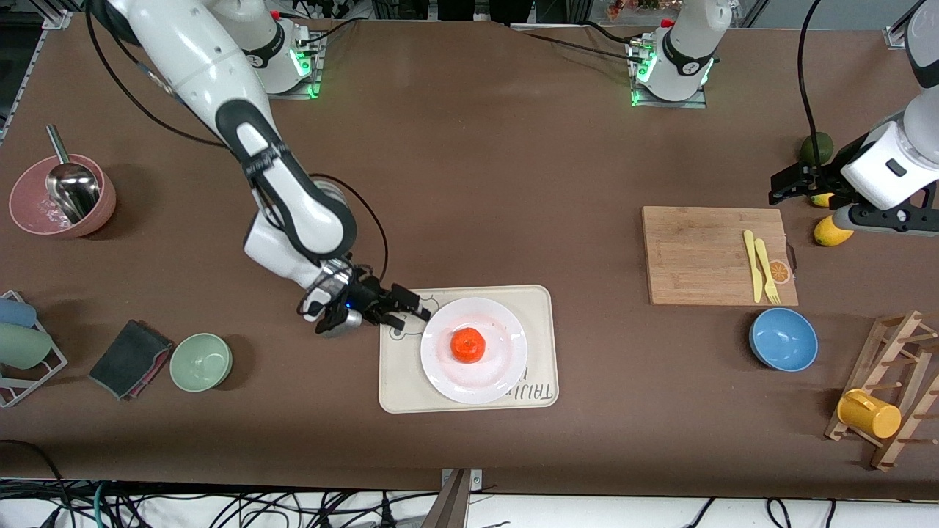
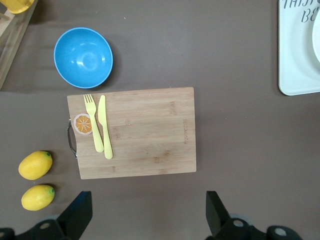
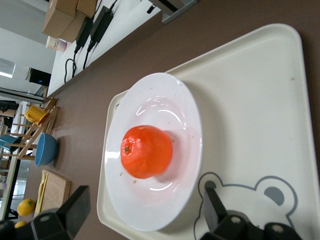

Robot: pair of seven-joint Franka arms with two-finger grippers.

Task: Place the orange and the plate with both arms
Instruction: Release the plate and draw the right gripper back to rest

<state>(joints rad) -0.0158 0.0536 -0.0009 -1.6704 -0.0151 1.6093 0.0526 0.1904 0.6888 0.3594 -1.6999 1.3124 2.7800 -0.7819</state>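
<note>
Resting: orange point(image 1: 467, 345) sat on plate point(image 1: 506, 363).
Right hand point(image 1: 408, 306): spread, beside plate's rim.
Left hand point(image 2: 145, 212): spread, waited well apart.

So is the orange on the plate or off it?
On it: the orange sits mid-plate, plate on the cream tray; the right gripper, fingers open, holds nothing.

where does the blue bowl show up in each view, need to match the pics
Front view: the blue bowl sits toward the left arm's end of the table, nearer the camera than the cutting board.
Left wrist view: blue bowl in full, beside the cutting board at its fork-and-knife end.
Right wrist view: blue bowl small at the picture's edge, next to the cutting board.
Shared landmark: the cutting board, in all three.
</note>
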